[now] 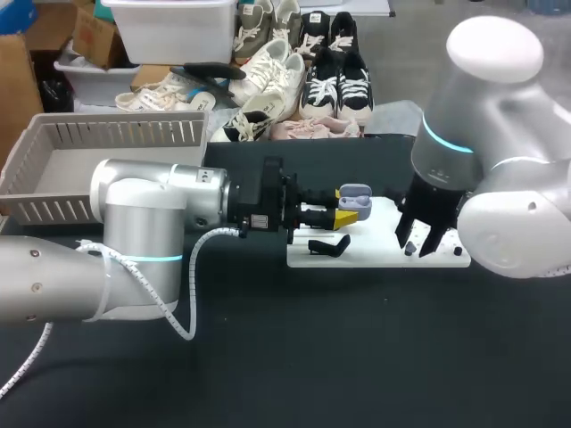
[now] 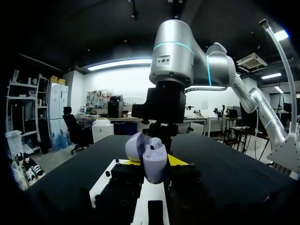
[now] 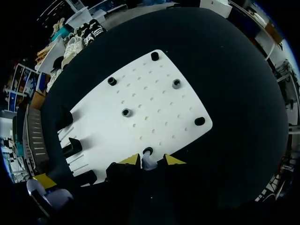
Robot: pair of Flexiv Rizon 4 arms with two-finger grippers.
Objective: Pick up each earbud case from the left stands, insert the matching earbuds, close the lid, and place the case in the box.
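Left gripper (image 1: pixel 346 217) clamped on lavender earbud case (image 1: pixel 355 196), held upright just above white board (image 1: pixel 379 259), lid (image 2: pixel 135 145) open, likely so cavity faces incoming earbud. Right gripper (image 1: pixel 417 244) down at board's edge, right at earbud (image 3: pixel 148 162) by black holder (image 3: pixel 148 151); whether it grips, cannot tell. Box (image 1: pixel 53 169) well apart at counter (image 1: pixel 357 357) left, for closed case later

A dark desk (image 1: pixel 357 357) fills the lower half of the frame. Right of centre on it lies a flat white board (image 1: pixel 375 254), dotted with rows of small holes and carrying several small round pegs (image 3: pixel 112 80).
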